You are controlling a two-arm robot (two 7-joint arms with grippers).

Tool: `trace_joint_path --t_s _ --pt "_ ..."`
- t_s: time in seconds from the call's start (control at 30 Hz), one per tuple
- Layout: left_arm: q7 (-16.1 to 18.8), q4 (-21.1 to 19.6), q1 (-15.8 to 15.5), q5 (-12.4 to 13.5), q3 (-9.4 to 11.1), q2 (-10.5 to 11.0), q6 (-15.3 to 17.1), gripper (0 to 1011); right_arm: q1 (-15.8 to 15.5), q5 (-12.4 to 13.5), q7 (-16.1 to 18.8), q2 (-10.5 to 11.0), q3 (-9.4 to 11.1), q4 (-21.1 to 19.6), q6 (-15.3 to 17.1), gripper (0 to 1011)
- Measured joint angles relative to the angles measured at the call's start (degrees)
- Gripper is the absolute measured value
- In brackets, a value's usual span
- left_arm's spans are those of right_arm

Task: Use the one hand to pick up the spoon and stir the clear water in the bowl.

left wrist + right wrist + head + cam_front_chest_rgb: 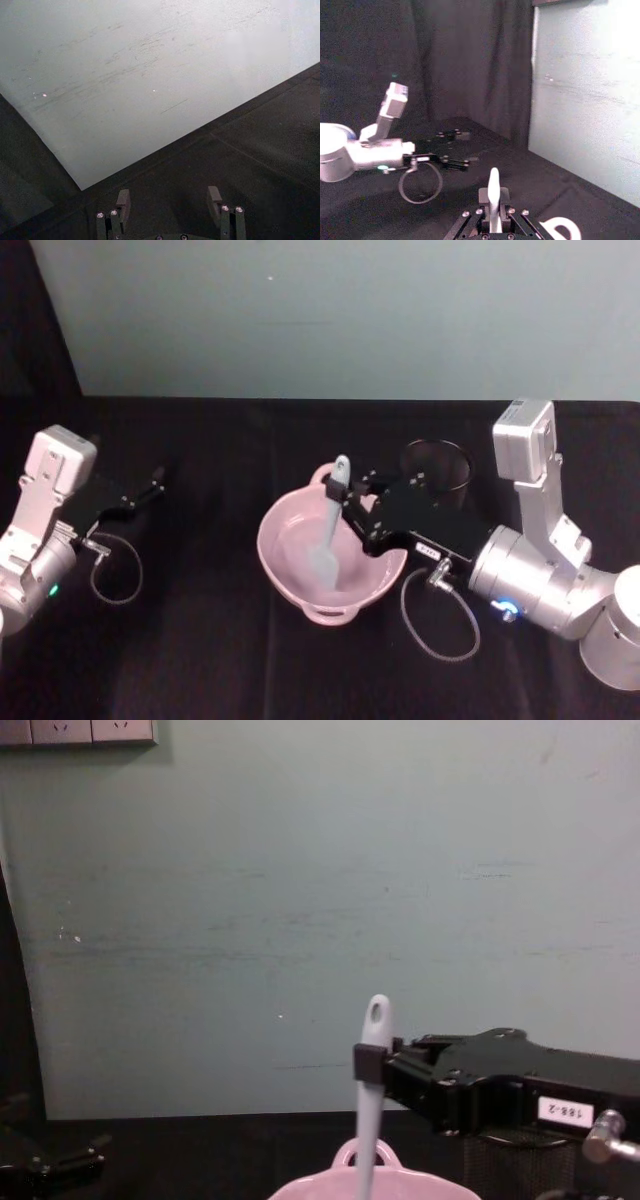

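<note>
We're at the stirring step: our right gripper [347,502] clamps the spoon [331,522], its scoop in the bowl [270,525], and must circle next, while the left gripper [152,485] idles open, well left of the bowl.

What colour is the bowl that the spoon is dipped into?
The bowl is pale pink and glossy. The head view shows it best.

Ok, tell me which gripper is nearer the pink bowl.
Right. The right gripper hangs over the pink bowl, holding the white spoon dipped in it; the left gripper lies open, far to its left.
</note>
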Motion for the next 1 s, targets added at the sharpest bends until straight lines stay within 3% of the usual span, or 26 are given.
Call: trace_joint_path --t_s 0.3,0.53,0.83,1.0 --pt "0.0 0.0 0.0 0.0 0.0 0.0 0.0 1011 2.1 0.9 0.9 -2.1 -2.8 1.5 -0.8 117" --pt "0.0 0.0 0.0 0.0 0.0 0.0 0.0 1011 5.9 -1.1 -0.1 -5.4 -4.4 7.5 -3.6 117" --pt "0.0 0.0 0.0 0.0 0.0 0.0 0.0 1011 8.8 -4.3 -3.0 -8.8 -3.4 14.6 -7.4 117" --pt "0.0 0.0 0.0 0.0 0.0 0.0 0.0 1011 9.2 -5.6 -3.9 -8.9 -2.2 15.8 -7.8 117"
